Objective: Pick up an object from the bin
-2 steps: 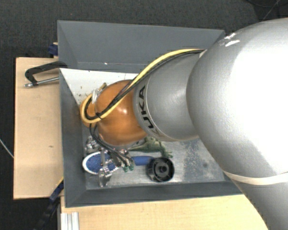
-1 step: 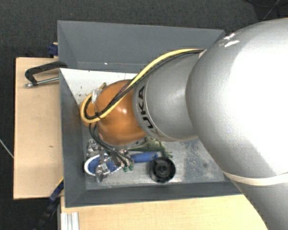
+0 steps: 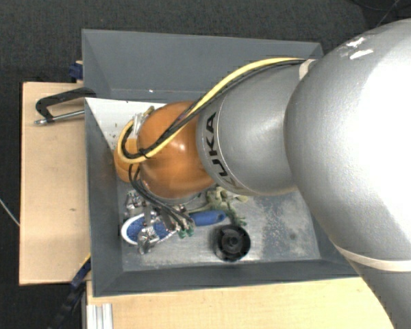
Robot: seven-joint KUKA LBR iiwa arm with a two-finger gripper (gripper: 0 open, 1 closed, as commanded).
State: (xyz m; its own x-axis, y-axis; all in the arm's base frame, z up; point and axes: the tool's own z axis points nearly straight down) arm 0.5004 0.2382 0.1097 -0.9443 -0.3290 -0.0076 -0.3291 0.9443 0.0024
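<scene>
My gripper (image 3: pixel 153 226) is low in the bin's front left part, under the arm's wrist. Its metal tip sits on or just over a blue and white rounded thing (image 3: pixel 129 231) by the left wall; whether it touches I cannot tell. A short blue piece (image 3: pixel 207 218) lies just to the gripper's right. A black round cap-like thing (image 3: pixel 231 242) rests near the front wall, right of the blue piece.
A small pale, greenish thing (image 3: pixel 224 199) peeks out beneath the arm, behind the blue piece. The arm with its orange cover and yellow and black cables hides the middle and back of the bin. Bare bin floor lies at the front right.
</scene>
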